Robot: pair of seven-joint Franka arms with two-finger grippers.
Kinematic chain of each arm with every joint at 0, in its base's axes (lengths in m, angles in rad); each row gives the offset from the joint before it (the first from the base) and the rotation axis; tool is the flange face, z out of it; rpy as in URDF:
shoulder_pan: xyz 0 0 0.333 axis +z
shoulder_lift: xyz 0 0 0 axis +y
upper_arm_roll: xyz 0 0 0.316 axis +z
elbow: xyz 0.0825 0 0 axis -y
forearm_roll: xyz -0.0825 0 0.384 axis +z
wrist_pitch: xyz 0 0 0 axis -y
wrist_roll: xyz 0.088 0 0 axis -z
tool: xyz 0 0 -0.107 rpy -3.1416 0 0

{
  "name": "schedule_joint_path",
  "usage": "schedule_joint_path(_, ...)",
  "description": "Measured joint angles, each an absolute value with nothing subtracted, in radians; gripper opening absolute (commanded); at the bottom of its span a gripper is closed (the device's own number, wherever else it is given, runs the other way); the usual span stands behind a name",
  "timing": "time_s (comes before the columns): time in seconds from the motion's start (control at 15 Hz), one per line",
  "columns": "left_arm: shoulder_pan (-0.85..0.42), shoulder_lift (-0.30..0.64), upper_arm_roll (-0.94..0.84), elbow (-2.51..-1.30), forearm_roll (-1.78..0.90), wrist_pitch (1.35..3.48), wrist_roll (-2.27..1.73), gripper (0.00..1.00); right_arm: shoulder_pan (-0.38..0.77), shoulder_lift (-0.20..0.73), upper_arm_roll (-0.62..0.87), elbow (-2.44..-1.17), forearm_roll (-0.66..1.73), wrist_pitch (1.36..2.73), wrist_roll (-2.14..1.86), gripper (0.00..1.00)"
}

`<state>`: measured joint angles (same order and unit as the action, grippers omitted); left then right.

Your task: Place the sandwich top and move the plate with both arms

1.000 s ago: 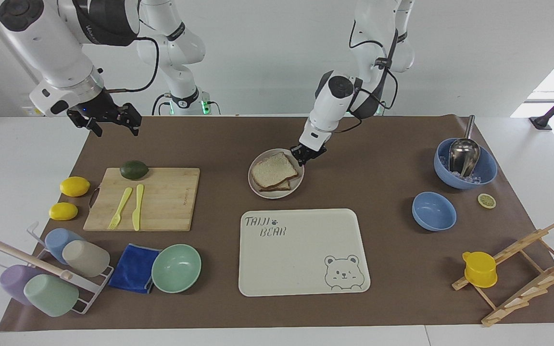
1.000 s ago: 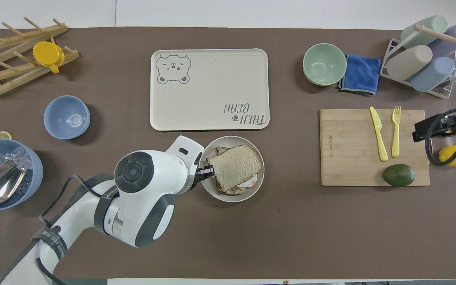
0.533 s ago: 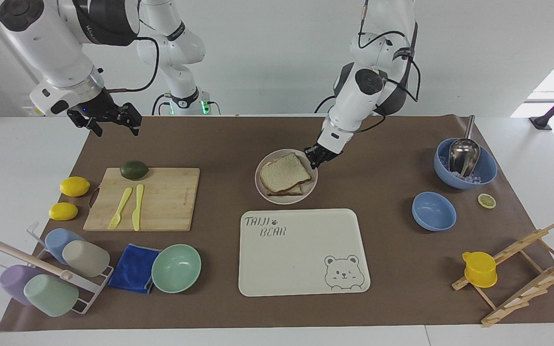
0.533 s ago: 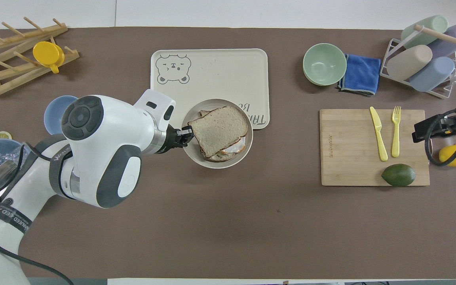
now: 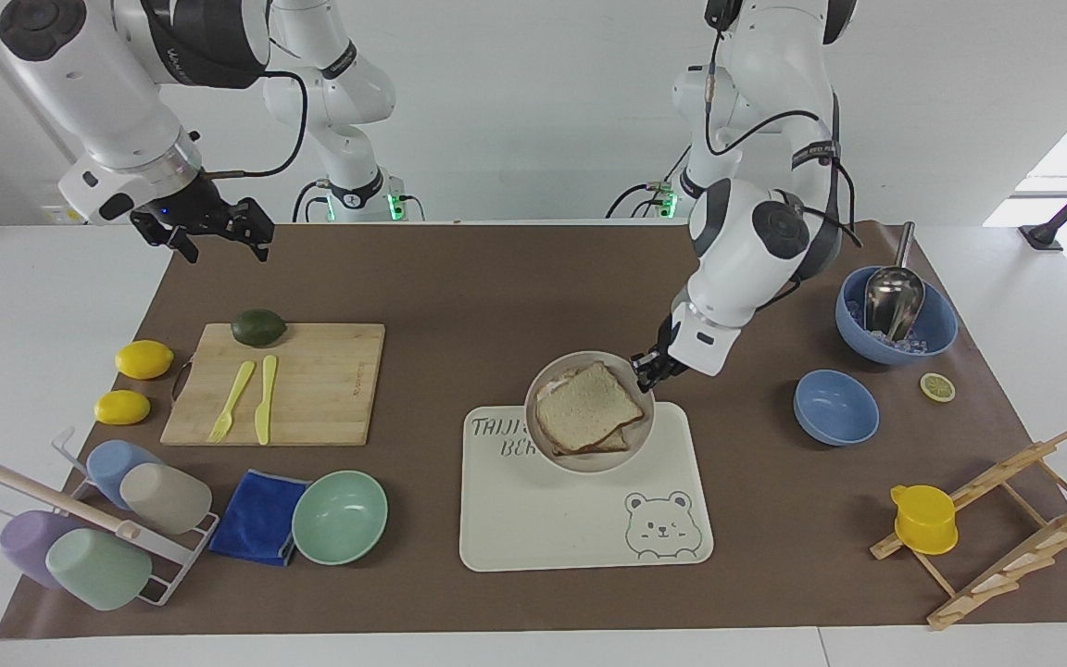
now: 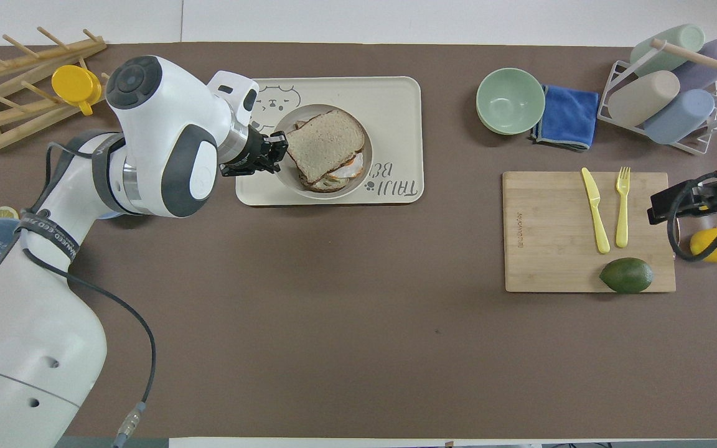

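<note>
The plate (image 5: 543, 443) (image 6: 285, 181), small, round and beige, hangs in the air over the cream bear tray (image 5: 580, 528) (image 6: 396, 112). My left gripper (image 5: 648, 369) (image 6: 275, 155) is shut on the plate's rim, on the side toward the left arm's end of the table. The sandwich top (image 5: 585, 404) (image 6: 325, 144), a plain slice with brown crust, lies on the stacked sandwich in the plate. My right gripper (image 5: 219, 238) (image 6: 663, 202) waits open in the air over the table's edge at the right arm's end, holding nothing.
A cutting board (image 5: 330, 371) carries a yellow fork, a yellow knife and an avocado (image 5: 258, 327); two lemons (image 5: 144, 358) lie beside it. A mint bowl (image 5: 340, 516), blue cloth and cup rack stand farther out. Two blue bowls (image 5: 835, 406) and a wooden rack (image 5: 1006, 528) fill the left arm's end.
The left arm has lifted the plate with the sandwich off the mat and carried it away from the robots, to over the bear tray. The right arm has not moved.
</note>
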<state>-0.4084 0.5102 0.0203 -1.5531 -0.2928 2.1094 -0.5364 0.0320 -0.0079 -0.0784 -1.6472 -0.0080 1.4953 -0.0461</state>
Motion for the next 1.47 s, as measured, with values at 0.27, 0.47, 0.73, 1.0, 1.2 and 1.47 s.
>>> schedule_joint_path(0.27, -0.41, 0.582, 0.015, -1.512, -0.294, 2.192, -0.529, 0.0, 0.032, -0.008, -0.078, -1.647, -0.008, 1.495, -0.046, 1.0)
schedule_joint_path(0.47, -0.411, 0.583, 0.013, -1.524, -0.294, 2.215, -0.509, 0.0, 0.032, -0.008, -0.078, -1.647, -0.008, 1.495, -0.046, 1.0)
schedule_joint_path(0.73, -0.404, 0.581, 0.017, -1.535, -0.295, 2.219, -0.44, 1.0, 0.032, -0.008, -0.078, -1.647, -0.008, 1.495, -0.046, 1.0)
schedule_joint_path(1.0, -0.391, 0.578, 0.023, -1.54, -0.295, 2.22, -0.42, 1.0, 0.032, -0.008, -0.078, -1.647, -0.008, 1.495, -0.046, 1.0)
schedule_joint_path(1.2, -0.376, 0.564, 0.034, -1.537, -0.277, 2.216, -0.409, 1.0, 0.032, -0.008, -0.078, -1.647, -0.008, 1.495, -0.046, 1.0)
schedule_joint_path(1.47, -0.362, 0.45, 0.088, -1.533, -0.186, 2.069, -0.387, 1.0, 0.032, -0.008, -0.078, -1.647, -0.008, 1.495, -0.046, 1.0)
